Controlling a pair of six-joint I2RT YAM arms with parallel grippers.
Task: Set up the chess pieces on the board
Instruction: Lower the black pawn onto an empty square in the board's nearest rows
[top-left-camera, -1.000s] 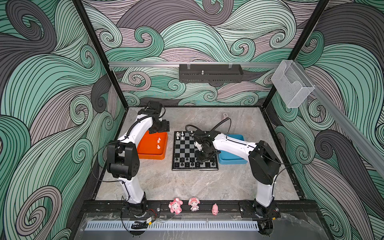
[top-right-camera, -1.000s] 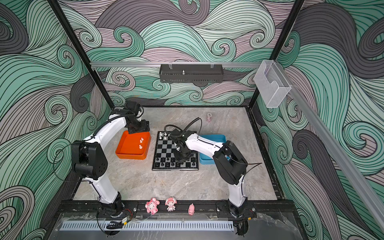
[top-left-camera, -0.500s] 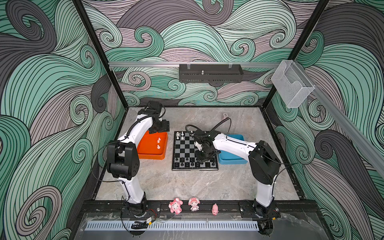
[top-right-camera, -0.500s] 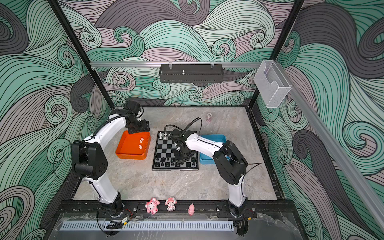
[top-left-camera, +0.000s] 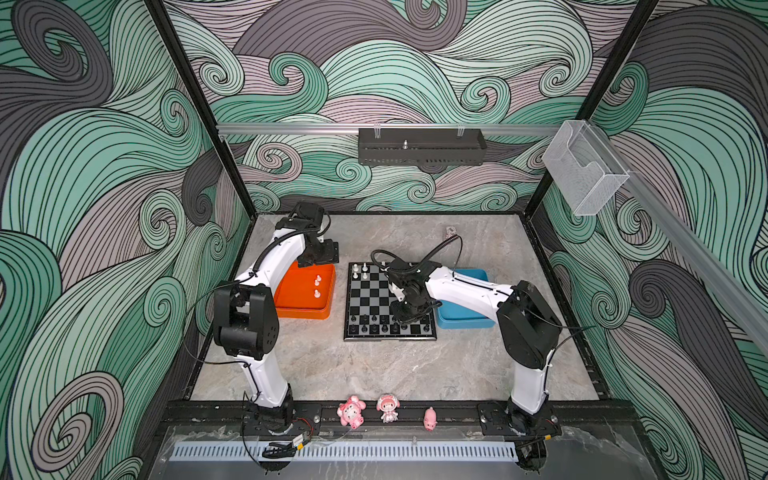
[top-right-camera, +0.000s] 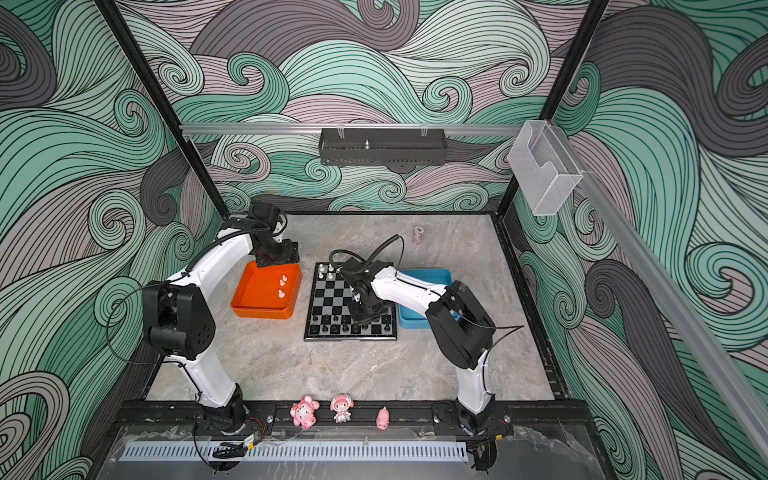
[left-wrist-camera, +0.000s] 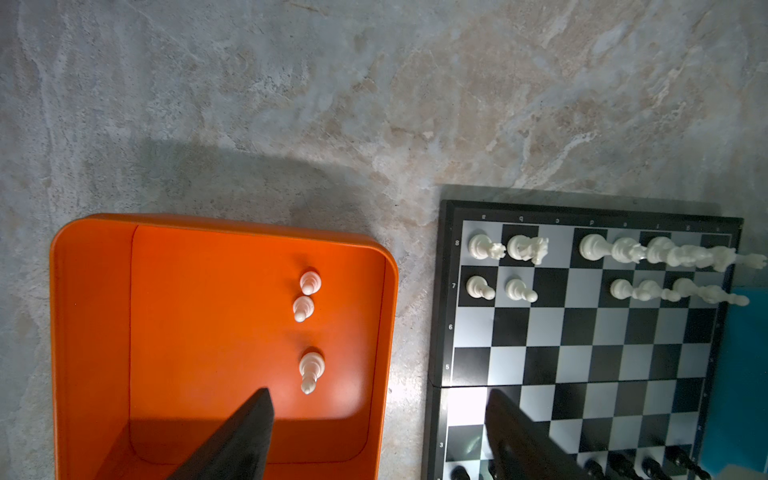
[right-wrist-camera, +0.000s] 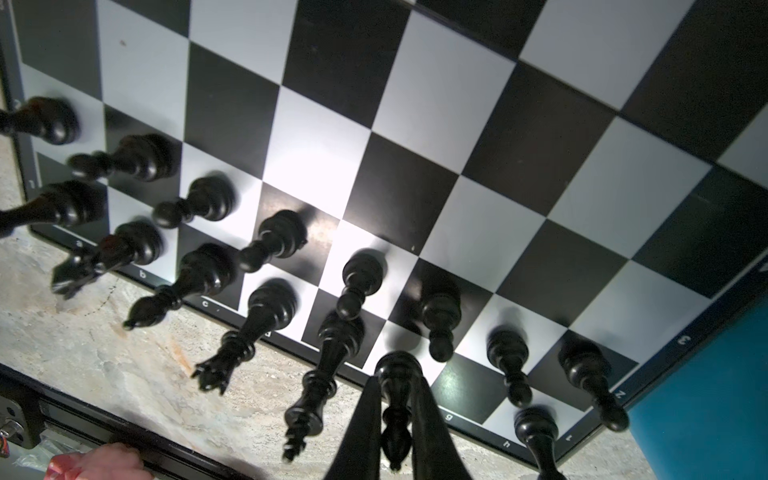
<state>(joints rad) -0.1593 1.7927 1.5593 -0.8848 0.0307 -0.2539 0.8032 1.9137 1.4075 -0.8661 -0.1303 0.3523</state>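
The board (top-left-camera: 370, 297) (top-right-camera: 332, 297) lies mid-table between two trays. White chess pieces (left-wrist-camera: 482, 247) fill much of its two far rows, and black chess pieces (right-wrist-camera: 208, 203) stand along its two near rows. My right gripper (right-wrist-camera: 395, 399) (top-left-camera: 409, 316) is shut on a black bishop (right-wrist-camera: 397, 370), whose base is at the nearest row beside the black king (right-wrist-camera: 332, 345). My left gripper (left-wrist-camera: 378, 392) (top-left-camera: 318, 259) hangs open and empty over the gap between the orange tray (left-wrist-camera: 91, 332) and the board. Three white pieces (left-wrist-camera: 311, 370) stand in that tray.
A blue tray (top-left-camera: 465, 320) (right-wrist-camera: 706, 415) sits against the board's right side, under the right arm. Three pink figurines (top-left-camera: 387, 408) stand on the front rail. A small object (top-left-camera: 451, 230) lies near the back wall.
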